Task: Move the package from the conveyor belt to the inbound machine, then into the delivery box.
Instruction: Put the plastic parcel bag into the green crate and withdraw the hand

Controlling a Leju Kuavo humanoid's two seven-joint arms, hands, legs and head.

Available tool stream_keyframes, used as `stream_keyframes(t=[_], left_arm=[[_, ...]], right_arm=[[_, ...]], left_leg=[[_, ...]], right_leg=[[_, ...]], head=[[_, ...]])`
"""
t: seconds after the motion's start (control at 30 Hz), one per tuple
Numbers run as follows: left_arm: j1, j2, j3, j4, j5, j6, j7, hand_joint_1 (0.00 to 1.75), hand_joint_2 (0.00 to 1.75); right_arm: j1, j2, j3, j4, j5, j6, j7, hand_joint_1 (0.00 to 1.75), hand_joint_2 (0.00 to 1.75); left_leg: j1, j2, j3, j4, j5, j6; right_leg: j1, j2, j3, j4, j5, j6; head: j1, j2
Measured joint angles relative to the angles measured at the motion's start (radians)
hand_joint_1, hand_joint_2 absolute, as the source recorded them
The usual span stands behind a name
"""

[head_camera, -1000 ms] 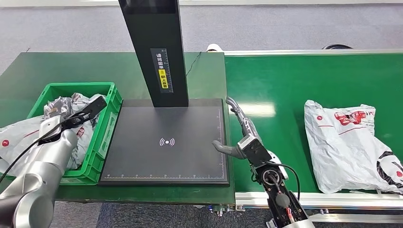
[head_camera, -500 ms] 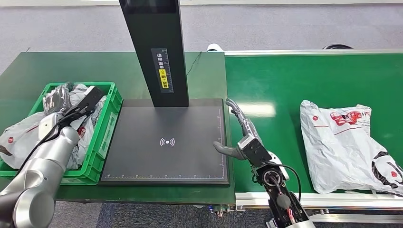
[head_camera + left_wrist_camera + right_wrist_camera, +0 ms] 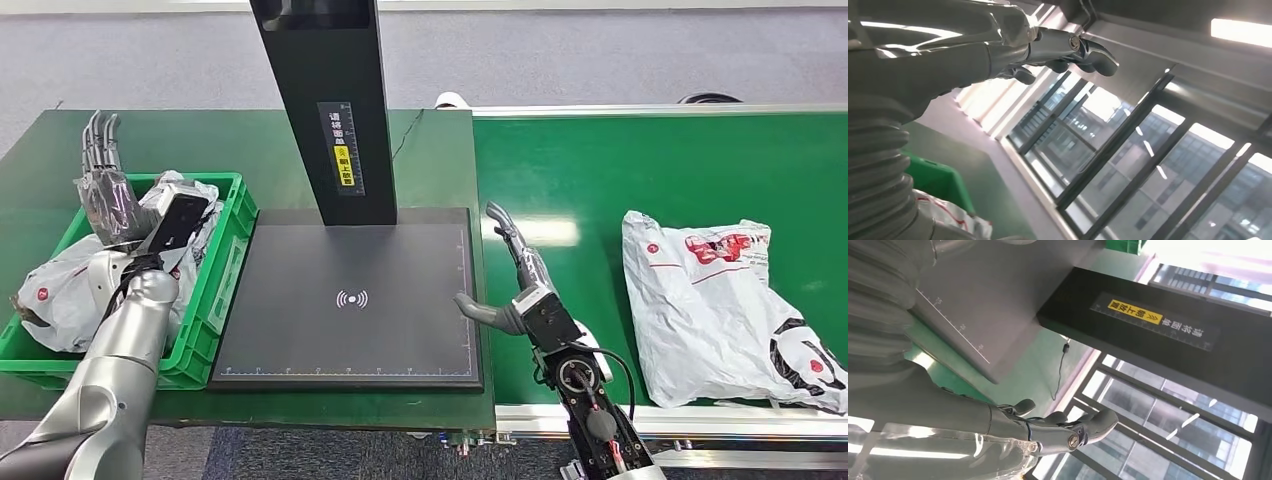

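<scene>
A white plastic package with red print lies on the green conveyor belt, to the right of my right hand. My right hand hovers open at the seam between the belt and the black inbound machine plate, fingers stretched forward, holding nothing. In the right wrist view the same hand is empty beside the plate. My left hand is raised over the green delivery box, fingers pointing up and apart, empty. The left wrist view shows that hand empty against windows. White and grey packages fill the box.
The machine's black post with a yellow label rises from the back of the plate. The box stands on a dark green table left of the belt. Grey floor lies beyond. The belt's metal rail runs along its near edge.
My left hand has risen from the packages in the box and now points upward, empty. The package on the belt has drifted a little to the left. My right hand has hardly moved.
</scene>
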Motion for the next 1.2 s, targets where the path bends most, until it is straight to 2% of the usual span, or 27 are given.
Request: stream_keyframes(t=[0.1, 0.17, 0.3, 0.47, 0.6, 0.73, 0.87, 1.07, 1.2], left_arm=[[0.019, -0.014, -0.014, -0.044, 0.086, -0.013, -0.011, 0.0, 1.75], [0.039, -0.022, -0.037, -0.085, 0.218, -0.067, -0.028, 0.0, 1.75], [0.108, -0.04, -0.093, -0.211, 0.513, -0.294, -0.053, 0.0, 1.75], [0.176, -0.052, -0.149, -0.327, 0.648, -0.425, -0.049, 0.0, 1.75], [0.255, -0.067, -0.192, -0.432, 0.856, -0.654, -0.069, 0.0, 1.75], [0.338, -0.09, -0.254, -0.501, 1.025, -0.859, -0.004, 0.0, 1.75], [0.394, -0.111, -0.312, -0.499, 1.052, -0.928, 0.015, 0.0, 1.75], [0.421, -0.124, -0.35, -0.477, 1.054, -0.95, 0.011, 0.0, 1.75], [0.429, -0.127, -0.363, -0.461, 1.049, -0.984, 0.022, 0.0, 1.75]], right_arm=[[0.0, -0.003, 0.0, 0.002, -0.005, -0.003, -0.003, 0.0, 1.75], [-0.001, -0.005, 0.0, 0.006, -0.012, -0.006, -0.008, 0.0, 1.75], [-0.013, -0.006, 0.0, 0.017, -0.035, -0.011, -0.021, 0.0, 1.75], [-0.024, -0.007, 0.0, 0.028, -0.051, -0.012, -0.028, 0.0, 1.75], [-0.025, -0.006, 0.0, 0.03, -0.092, -0.003, -0.033, 0.0, 1.75], [-0.016, 0.001, 0.0, 0.03, -0.153, 0.037, -0.006, 0.0, 1.75], [0.001, 0.014, 0.0, 0.041, -0.231, 0.091, 0.048, 0.0, 1.75], [0.007, 0.025, 0.0, 0.065, -0.261, 0.11, 0.072, 0.0, 1.75], [0.007, 0.033, -0.005, 0.09, -0.36, 0.217, 0.125, 0.0, 1.75]], left_leg=[[0.0, 0.0, 0.0, 0.0, 0.0, 0.0], [0.0, 0.0, 0.0, 0.0, 0.0, 0.0], [0.0, 0.0, 0.0, 0.0, 0.0, 0.0], [0.0, 0.0, -0.001, 0.0, 0.0, 0.0], [0.0, 0.0, -0.001, 0.0, 0.0, 0.0], [0.0, 0.0, -0.001, 0.0, -0.001, 0.0], [0.0, 0.0, -0.001, 0.0, -0.002, 0.001], [0.0, 0.0, -0.001, 0.0, -0.002, 0.001], [0.0, 0.0, -0.001, 0.0, -0.002, 0.001]], right_leg=[[0.0, 0.0, 0.0, 0.0, 0.0, 0.0], [0.0, 0.0, 0.0, 0.0, 0.0, 0.0], [0.0, 0.0, 0.0, 0.0, 0.0, 0.0], [0.0, 0.0, 0.0, 0.0, 0.0, 0.0], [0.0, 0.0, 0.0, 0.0, 0.0, 0.0], [0.0, 0.0, 0.0, 0.0, 0.0, 0.0], [0.0, 0.0, 0.0, -0.001, -0.001, 0.0], [0.0, 0.0, -0.001, -0.001, 0.0, 0.0], [0.0, 0.0, -0.001, -0.001, -0.001, 0.0]], head=[[0.0, 0.0], [0.0, 0.0], [0.0, 0.0], [0.0, 0.0], [0.0, 0.0], [0.0, 0.0], [0.0, 0.0], [0.0, 0.0], [0.0, 0.0]])
